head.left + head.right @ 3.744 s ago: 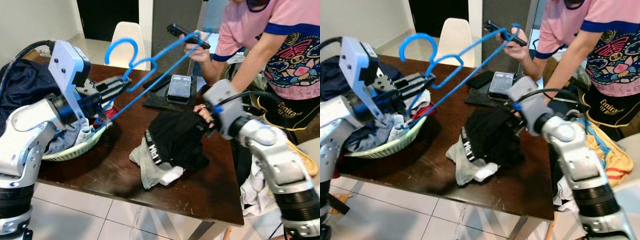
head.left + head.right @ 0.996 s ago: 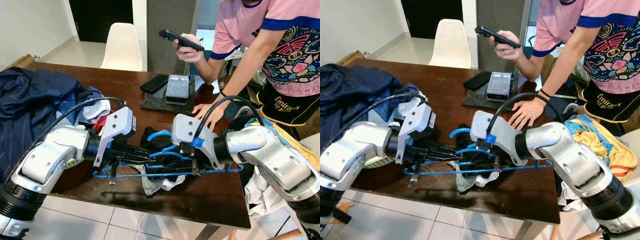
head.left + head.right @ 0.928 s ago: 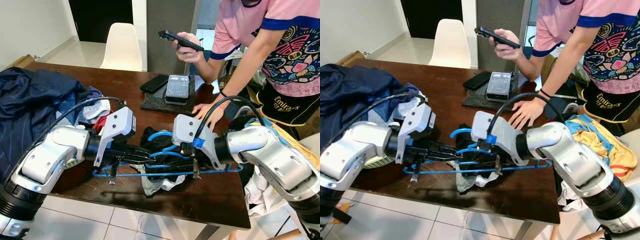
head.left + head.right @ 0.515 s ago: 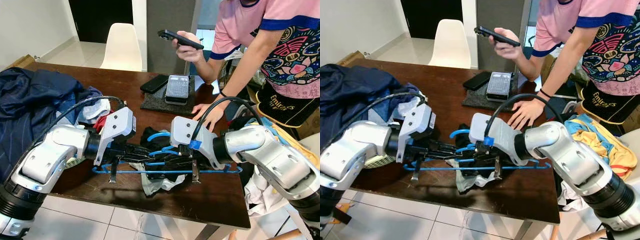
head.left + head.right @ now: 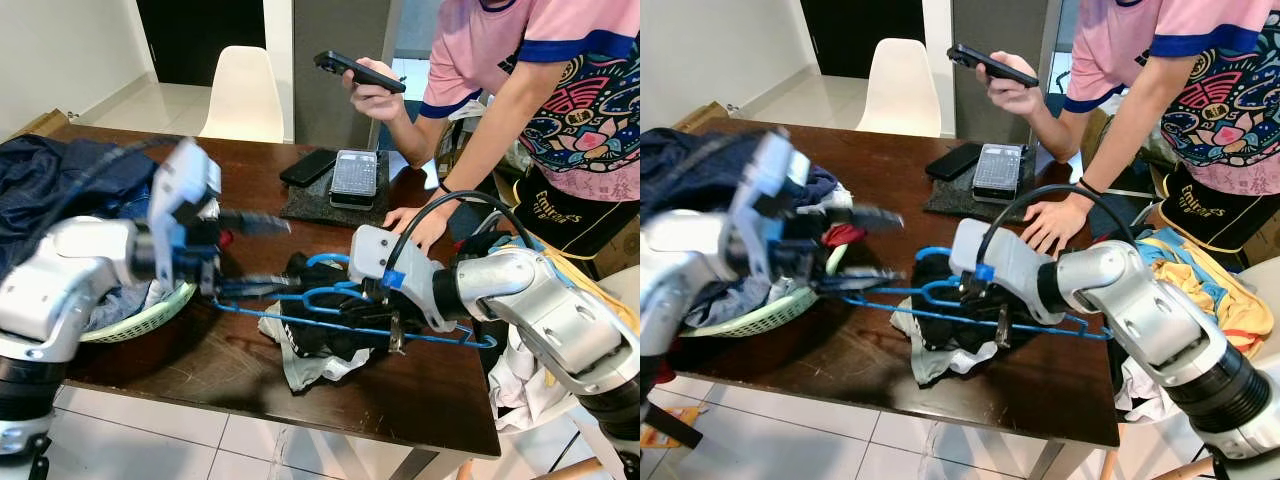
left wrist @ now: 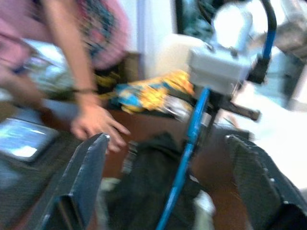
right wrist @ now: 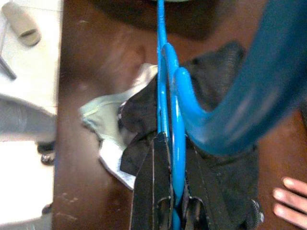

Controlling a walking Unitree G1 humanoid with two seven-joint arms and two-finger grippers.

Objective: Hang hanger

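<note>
Left eye view: left arm smeared by motion blur.
Left gripper point(image 5: 262, 252): fingers spread wide apart, one high, one low, holding nothing; the lower finger lies close to the hanger's left end, but contact is too blurred to judge.
Hanger point(image 5: 340, 325): blue, lying roughly level over the dark clothes point(image 5: 330, 335) on the brown table point(image 5: 420, 385); its hook is partly hidden behind the right arm's grey housing.
Right gripper point(image 7: 173, 206): fingers closed tight on the hanger's bars near the hook.
Basket point(image 5: 140, 322): green rim, mostly covered by laundry and the left arm.
Person: cut off at the top edge; one hand point(image 5: 408, 222) flat on the table, the other holding a phone point(image 5: 358, 72).
</note>
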